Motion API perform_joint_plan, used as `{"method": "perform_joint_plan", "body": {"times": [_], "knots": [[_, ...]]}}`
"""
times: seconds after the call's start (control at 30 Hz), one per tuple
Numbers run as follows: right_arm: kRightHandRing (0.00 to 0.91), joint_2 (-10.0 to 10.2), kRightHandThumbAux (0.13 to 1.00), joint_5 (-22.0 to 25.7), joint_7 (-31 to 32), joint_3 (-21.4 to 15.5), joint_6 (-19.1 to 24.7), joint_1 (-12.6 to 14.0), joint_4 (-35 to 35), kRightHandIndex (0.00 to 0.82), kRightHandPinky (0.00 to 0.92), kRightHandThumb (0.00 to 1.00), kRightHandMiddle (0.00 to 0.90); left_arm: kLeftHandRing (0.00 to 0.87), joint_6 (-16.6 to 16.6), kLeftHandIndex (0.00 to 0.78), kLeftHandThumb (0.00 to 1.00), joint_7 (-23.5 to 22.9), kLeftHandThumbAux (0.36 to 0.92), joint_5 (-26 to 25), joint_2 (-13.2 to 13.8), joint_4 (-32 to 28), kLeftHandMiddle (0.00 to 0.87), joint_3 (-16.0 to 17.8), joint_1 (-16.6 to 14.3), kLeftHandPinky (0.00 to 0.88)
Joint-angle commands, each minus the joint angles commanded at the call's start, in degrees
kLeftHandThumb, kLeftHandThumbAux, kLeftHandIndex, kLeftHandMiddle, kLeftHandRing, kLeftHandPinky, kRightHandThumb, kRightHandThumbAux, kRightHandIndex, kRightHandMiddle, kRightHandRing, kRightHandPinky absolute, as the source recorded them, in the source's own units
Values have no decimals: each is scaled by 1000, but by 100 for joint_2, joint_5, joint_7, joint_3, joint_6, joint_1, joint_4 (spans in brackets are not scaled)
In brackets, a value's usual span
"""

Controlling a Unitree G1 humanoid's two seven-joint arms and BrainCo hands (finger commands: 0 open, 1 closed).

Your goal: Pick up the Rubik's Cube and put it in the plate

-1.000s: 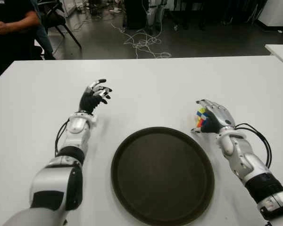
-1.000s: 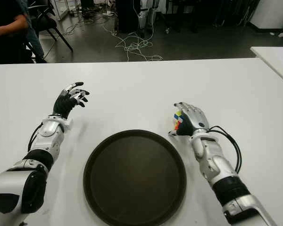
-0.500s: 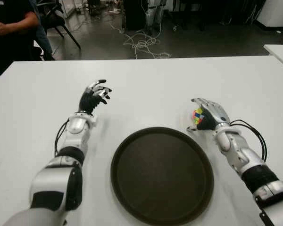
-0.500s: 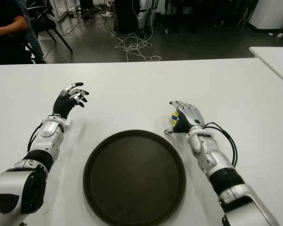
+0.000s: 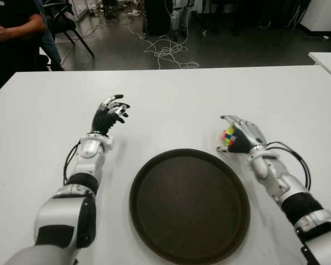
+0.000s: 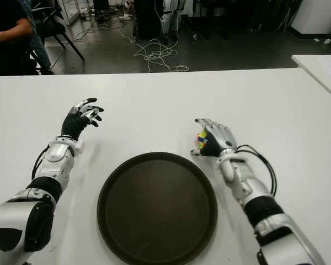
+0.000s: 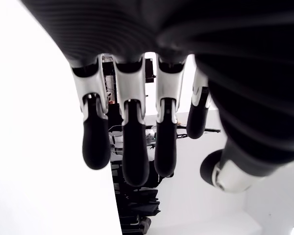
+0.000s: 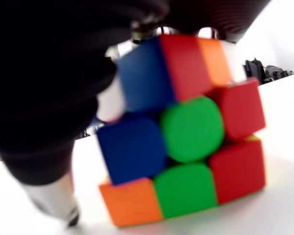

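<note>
Rubik's Cube against open right hand, beside plate

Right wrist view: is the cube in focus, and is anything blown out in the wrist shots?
Right wrist view: the Rubik's Cube fills the frame, slightly soft at its edges, against the right hand, which is a dark blur. Left wrist view: the white table is overexposed to plain white; the left hand fingers are sharp.
</note>
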Motion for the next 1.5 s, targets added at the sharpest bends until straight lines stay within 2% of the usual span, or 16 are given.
{"method": "perform_joint_plan", "body": {"times": [0.03,0.1,0.17,0.3,0.37,0.43,0.5,0.53,0.63,0.8,1.03,1.5], "knots": [[285,49,746,7,-127,-57,100,4,-72,343,238,661,342,501,2,233,146,-10,652,-6,2,-6,416,3,1,555],[322,125,721,24,-303,-129,245,9,-166,362,285,744,410,498,6,233,143,-20,650,-12,6,-15,414,6,4,552],[358,186,704,53,-418,-158,318,16,-190,386,340,797,441,497,14,233,140,-22,654,-17,12,-18,411,10,6,551],[380,234,695,114,-541,-184,351,39,-210,407,388,824,448,501,23,230,142,-34,653,-30,21,-18,414,19,11,559],[432,252,694,144,-576,-197,341,44,-211,393,468,829,470,508,25,229,146,-44,656,-37,25,-17,424,25,12,568],[458,266,694,174,-587,-216,327,49,-218,385,507,830,481,512,25,229,148,-51,658,-45,26,-15,429,32,13,572],[559,291,694,232,-576,-256,311,56,-238,377,612,833,526,515,18,229,152,-63,662,-58,26,-13,434,42,16,575],[576,305,694,261,-560,-278,312,60,-252,377,629,834,534,516,8,229,153,-69,662,-59,28,-12,435,44,20,575],[642,329,686,302,-527,-319,313,71,-283,413,688,841,494,514,-10,234,150,-80,661,-59,34,-14,442,45,28,573],[681,359,684,372,-544,-379,260,86,-315,424,718,843,484,519,-37,239,146,-87,670,-66,32,-20,450,53,34,581],[703,368,684,419,-610,-410,221,92,-343,426,728,842,483,504,-66,231,144,-83,652,-68,32,-14,430,66,40,562],[689,352,686,400,-712,-451,192,93,-365,426,721,840,482,498,-80,244,149,-73,660,-82,23,-28,428,79,55,553]]}}
